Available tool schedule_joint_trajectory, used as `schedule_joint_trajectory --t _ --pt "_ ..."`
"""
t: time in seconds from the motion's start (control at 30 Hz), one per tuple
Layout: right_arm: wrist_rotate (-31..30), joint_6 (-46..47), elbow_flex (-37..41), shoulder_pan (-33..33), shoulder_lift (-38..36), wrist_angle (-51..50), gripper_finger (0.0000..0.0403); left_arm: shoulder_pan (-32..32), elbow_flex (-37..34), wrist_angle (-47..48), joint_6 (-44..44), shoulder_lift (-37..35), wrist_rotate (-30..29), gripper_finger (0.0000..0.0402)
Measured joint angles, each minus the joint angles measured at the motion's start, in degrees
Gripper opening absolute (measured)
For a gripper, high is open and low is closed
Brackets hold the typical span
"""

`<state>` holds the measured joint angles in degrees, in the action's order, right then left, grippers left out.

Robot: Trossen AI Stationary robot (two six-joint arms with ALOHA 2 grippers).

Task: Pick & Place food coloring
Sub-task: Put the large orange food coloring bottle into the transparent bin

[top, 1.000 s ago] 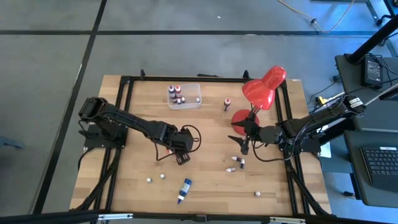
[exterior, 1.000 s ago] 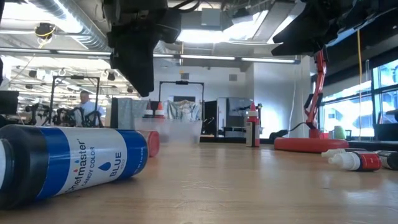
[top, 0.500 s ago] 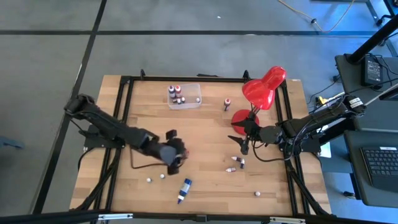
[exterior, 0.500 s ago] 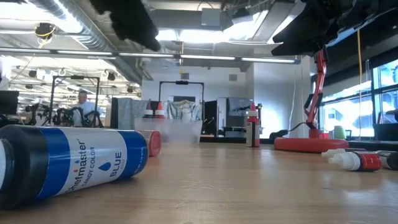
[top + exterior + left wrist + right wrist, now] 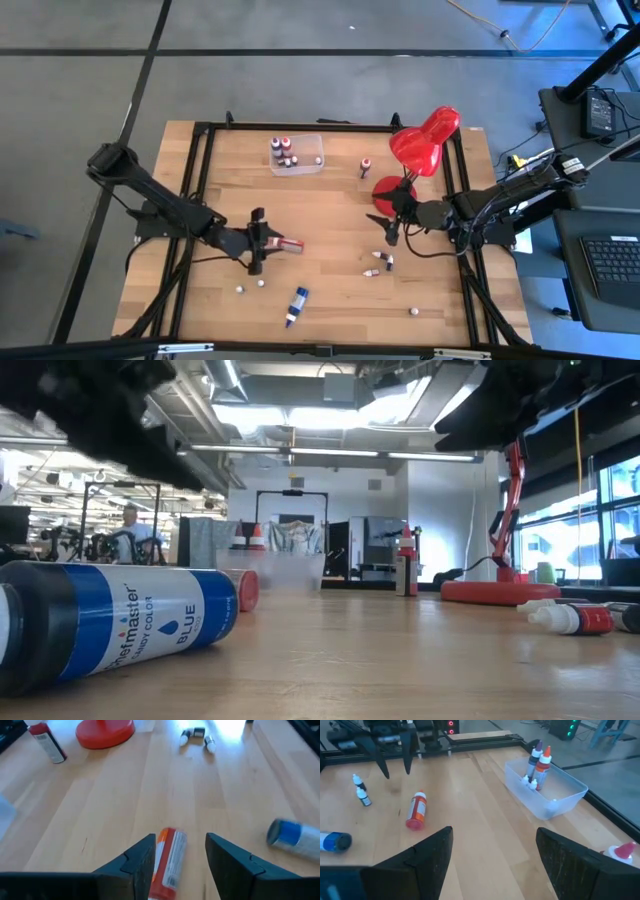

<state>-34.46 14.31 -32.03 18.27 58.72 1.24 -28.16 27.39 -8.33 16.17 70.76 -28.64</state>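
An orange-red food coloring bottle (image 5: 288,244) with a white label lies on its side on the wood, left of the table's middle. My left gripper (image 5: 258,240) hovers open just left of it, its fingers (image 5: 407,765) clear of the table. In the left wrist view the bottle (image 5: 167,862) shows between the two fingers, without touching them. My right gripper (image 5: 390,232) waits open beside the red lamp's base (image 5: 392,190). A longer blue bottle (image 5: 296,305) lies near the front edge. Tiny white-capped bottles (image 5: 380,262) are scattered, and several stand in the clear box (image 5: 296,155).
The red desk lamp (image 5: 420,145) stands at the far right, and one bottle (image 5: 366,166) stands upright beside it. Two tiny bottles (image 5: 250,286) stand near the front left and one (image 5: 412,312) at the front right. Bare wood lies between the box and the orange-red bottle.
My left gripper has drawn back toward the table's left edge, rising slightly and turning as it went. The orange-red bottle now lies in plain sight on the wood in front of its fingers. My right arm has kept still.
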Motion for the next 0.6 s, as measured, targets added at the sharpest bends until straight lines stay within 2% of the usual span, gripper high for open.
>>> schedule_joint_trajectory --t 0.27,0.47,0.6 --pt "0.0 0.3 0.0 -0.4 0.0 -0.1 0.0289 0.0 -13.6 -21.8 -4.3 0.0 0.0 0.0166" --pt "0.0 0.3 0.0 -0.4 0.0 -0.1 0.0289 1.3 -18.1 -27.8 -10.3 0.2 0.3 0.0166" --pt "0.0 0.2 0.0 -0.4 0.0 -0.1 0.0289 3.3 -19.3 -31.9 -12.9 1.8 3.9 0.0166"
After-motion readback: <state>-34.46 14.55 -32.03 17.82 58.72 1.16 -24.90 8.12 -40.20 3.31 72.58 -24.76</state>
